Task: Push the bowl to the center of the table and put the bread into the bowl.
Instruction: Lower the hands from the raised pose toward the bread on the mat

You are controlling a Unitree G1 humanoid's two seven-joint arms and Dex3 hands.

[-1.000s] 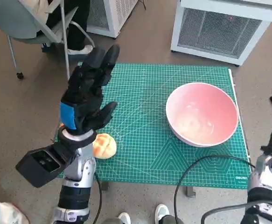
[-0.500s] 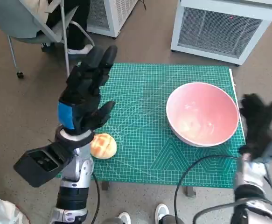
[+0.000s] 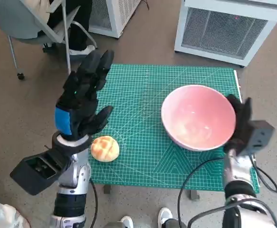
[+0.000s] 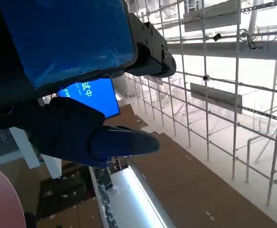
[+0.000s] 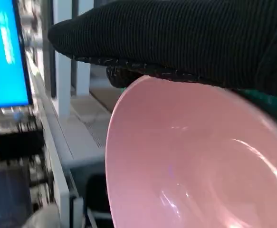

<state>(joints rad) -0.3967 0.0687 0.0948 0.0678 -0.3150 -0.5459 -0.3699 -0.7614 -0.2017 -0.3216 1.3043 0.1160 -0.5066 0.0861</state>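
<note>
Head view: the pink bowl [image 3: 198,117] sits on the right half of the green cutting mat [image 3: 138,95] that covers the worktop, its far side close to the right edge and its left side almost at the middle. The right hand [image 3: 238,124], gloved in black, stands flat against the bowl's outer right rim, touching it and gripping nothing. The bread [image 3: 104,148] lies near the front left corner of the worktop, just inside the front edge. The left hand [image 3: 81,100] is raised above the left side of the mat, fingers spread wide and empty, well clear of the bread. Between bread and bowl the mat lies bare, and the back left of the mat is bare too. A white grille cabinet [image 3: 228,28] stands on the floor past the back right corner, a chair [image 3: 38,23] past the back left.

Left wrist view: the blue-taped back and spread fingers show against a high ceiling of pipes; a sliver of pink bowl shows at one corner.

Right wrist view: the glove lies along the bowl's rim, the pink inside filling the picture.
</note>
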